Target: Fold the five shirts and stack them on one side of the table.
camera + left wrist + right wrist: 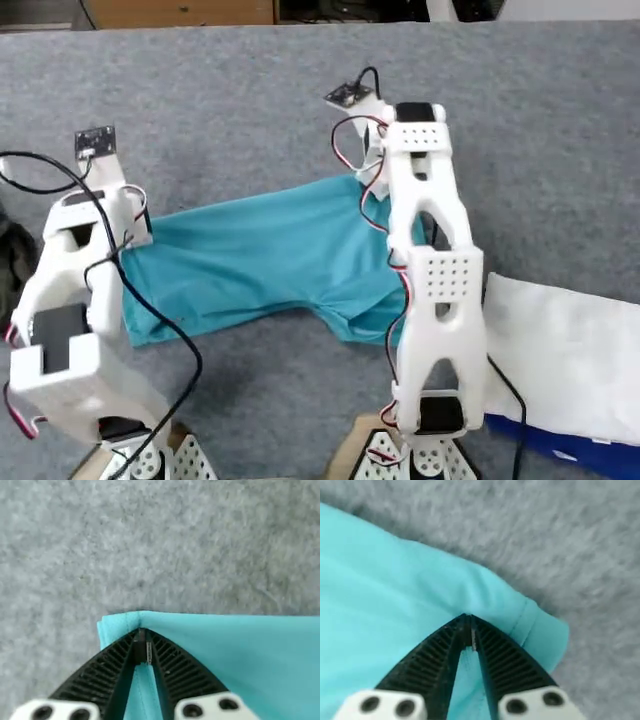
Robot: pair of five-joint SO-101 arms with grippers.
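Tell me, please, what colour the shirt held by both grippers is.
The shirt is plain teal, with no pattern; it shows best in the high view.

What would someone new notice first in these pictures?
A teal shirt lies spread across the middle of the grey table, with the left pincer shut on one corner and the right pincer shut on it near a hem. A folded white shirt sits beside the right arm, atop blue cloth.
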